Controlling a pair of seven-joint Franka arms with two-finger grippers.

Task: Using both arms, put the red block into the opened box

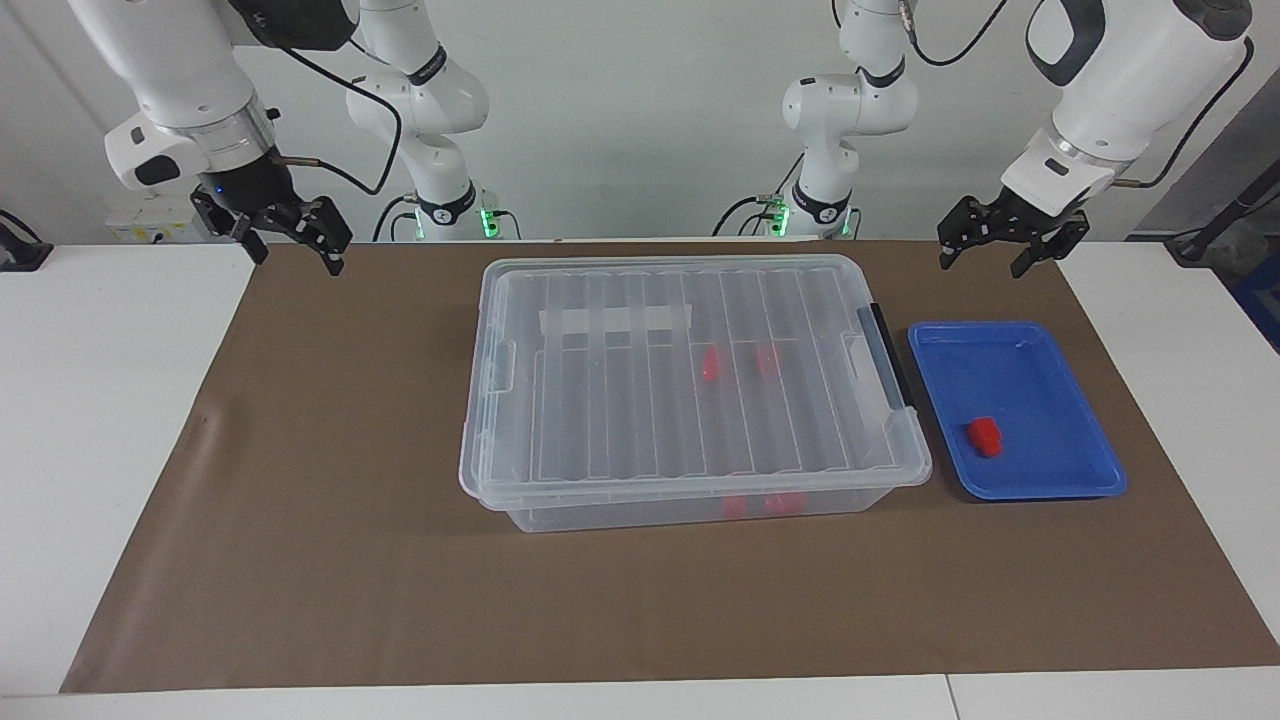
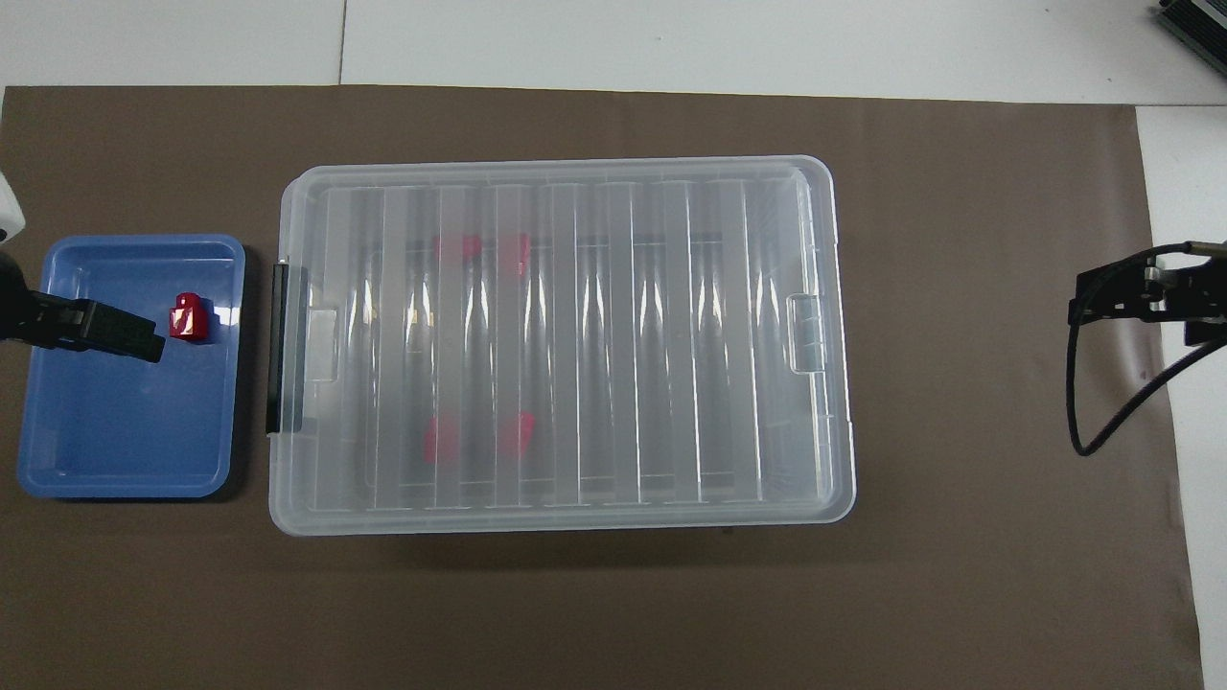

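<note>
Facing view: clear box (image 1: 690, 385) sits mid-mat on the brown mat (image 1: 330, 500), lid (image 1: 690, 420) still on and flat, black handle (image 1: 888, 352) on the end toward the left arm. White label strip (image 1: 615, 320) shows through the lid on the side nearer the robots. Four red blocks are already inside: two seen through the lid (image 1: 710, 363), two through the wall farther from the robots (image 1: 765, 505). Blue tray (image 1: 1040, 350) is just beside the box at the left arm's end, not touching it. The red block (image 1: 985, 437) lies loose in the tray, in the part farther from the robots. Left gripper (image 1: 980, 255) hangs in the air high above the tray, fingers spread, holding nothing. Right gripper (image 1: 300, 255) hangs near the middle of the mat's side at the right arm's end, well apart from the box, fingers apart too, empty.

Overhead view: the box (image 2: 561, 172) has its lid (image 2: 613, 383) closed, handle (image 2: 279, 350) facing the tray (image 2: 125, 450). Red block (image 2: 189, 318) is in the tray's half farther from the robots, toward the box side. One finger of the left gripper (image 2: 91, 326) shows over the tray, tip just beside the block in this view; height hides whether it touches, but the facing view shows it raised. Right gripper (image 2: 1145, 302) is at the mat edge at the right arm's end, cable looping below it; I can't tell its finger spread from here.
</note>
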